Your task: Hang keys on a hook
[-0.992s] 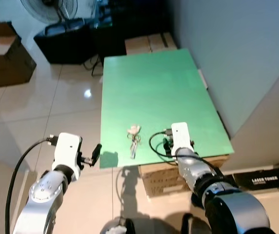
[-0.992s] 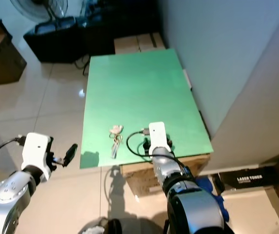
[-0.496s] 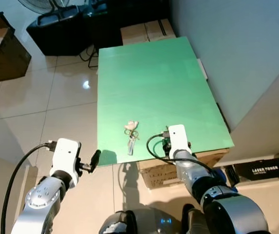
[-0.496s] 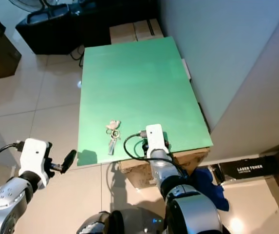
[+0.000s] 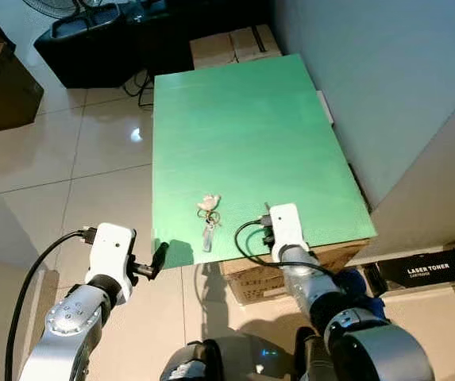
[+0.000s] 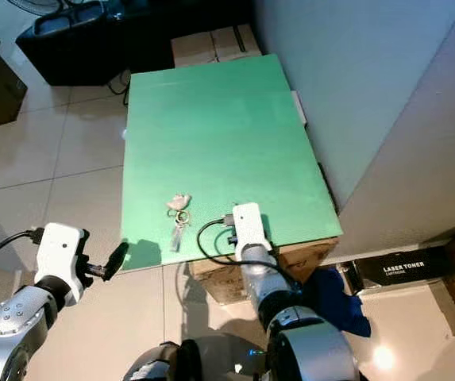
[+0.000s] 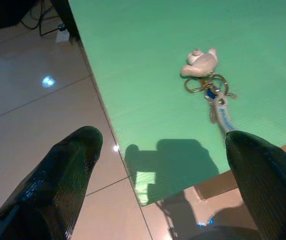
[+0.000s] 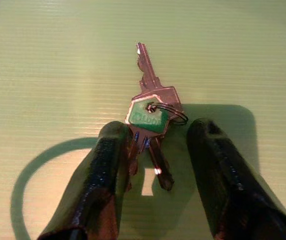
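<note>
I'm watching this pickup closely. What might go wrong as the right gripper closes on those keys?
The keys lie flat on the green board, so the right gripper may slide over them. They sit nearer one of the fingers, so closing might push them aside. A second key bunch lies nearby, near the board's edge.

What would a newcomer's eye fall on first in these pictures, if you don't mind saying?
Probably the bright green table against the pale tiled floor, with a keyring carrying a pale charm lying near its front edge. Beside it, the right claw sits low over the green surface, its fingers open around a second bunch of keys with a green tag. The left claw hangs open off the table's front corner, above the floor.
</note>
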{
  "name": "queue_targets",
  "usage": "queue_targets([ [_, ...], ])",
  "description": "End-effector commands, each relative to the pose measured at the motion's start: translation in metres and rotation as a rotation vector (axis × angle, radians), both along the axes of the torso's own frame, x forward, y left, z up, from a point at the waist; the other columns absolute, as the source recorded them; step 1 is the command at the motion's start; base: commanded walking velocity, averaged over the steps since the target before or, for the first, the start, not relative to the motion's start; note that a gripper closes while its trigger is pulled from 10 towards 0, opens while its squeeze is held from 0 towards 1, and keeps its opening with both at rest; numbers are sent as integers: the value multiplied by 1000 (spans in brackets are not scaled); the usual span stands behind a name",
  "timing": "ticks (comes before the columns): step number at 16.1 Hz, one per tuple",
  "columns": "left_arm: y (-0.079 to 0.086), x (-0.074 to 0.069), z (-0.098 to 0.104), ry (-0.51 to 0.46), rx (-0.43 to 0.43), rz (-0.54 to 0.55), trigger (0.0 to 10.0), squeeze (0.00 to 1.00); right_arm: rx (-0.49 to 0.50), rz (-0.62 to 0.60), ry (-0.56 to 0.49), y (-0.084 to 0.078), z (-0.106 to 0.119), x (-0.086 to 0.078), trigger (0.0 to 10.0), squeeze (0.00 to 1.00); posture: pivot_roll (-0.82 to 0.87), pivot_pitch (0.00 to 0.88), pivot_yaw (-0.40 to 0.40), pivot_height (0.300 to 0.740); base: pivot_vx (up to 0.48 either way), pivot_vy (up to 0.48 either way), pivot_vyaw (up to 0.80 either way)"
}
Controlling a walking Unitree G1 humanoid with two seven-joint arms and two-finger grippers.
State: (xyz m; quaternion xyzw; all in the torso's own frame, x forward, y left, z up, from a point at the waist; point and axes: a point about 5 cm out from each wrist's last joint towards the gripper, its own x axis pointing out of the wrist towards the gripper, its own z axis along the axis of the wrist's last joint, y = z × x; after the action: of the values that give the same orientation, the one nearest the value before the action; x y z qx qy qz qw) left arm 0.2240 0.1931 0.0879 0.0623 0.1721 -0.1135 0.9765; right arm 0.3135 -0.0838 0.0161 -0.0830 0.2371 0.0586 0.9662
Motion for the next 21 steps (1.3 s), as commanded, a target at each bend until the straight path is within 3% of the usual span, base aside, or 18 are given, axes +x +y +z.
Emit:
queue_targets([
  [1,1,0,1,6,3,-2,10000,0,10,26,112,10,-20,-20,0,0,108,261,171,740,0,0,0],
  [4,-1,6,4,-1,-1,-9,10000,0,16,39,104,16,-18,-19,0,0,102,260,171,740,0,0,0],
  [9,-9,11,2,-8,-13,-19,10000,0,3,36,93,8,-20,-20,0,0,75,247,171,740,0,0,0],
  [13,-19,27,0,-23,-38,-30,10000,0,8,40,39,13,-13,-16,0,0,24,185,161,740,0,0,0],
  [15,-26,43,0,-47,-58,-36,10000,0,29,60,-37,20,2,-4,0,0,-18,133,151,740,0,0,0],
  [17,-40,65,1,-88,-94,-52,10000,0,58,93,-179,25,31,14,0,0,-62,70,148,740,0,0,0],
  [21,-47,82,2,-118,-116,-67,10000,0,68,105,-285,19,59,31,0,0,-103,4,153,740,0,0,0],
])
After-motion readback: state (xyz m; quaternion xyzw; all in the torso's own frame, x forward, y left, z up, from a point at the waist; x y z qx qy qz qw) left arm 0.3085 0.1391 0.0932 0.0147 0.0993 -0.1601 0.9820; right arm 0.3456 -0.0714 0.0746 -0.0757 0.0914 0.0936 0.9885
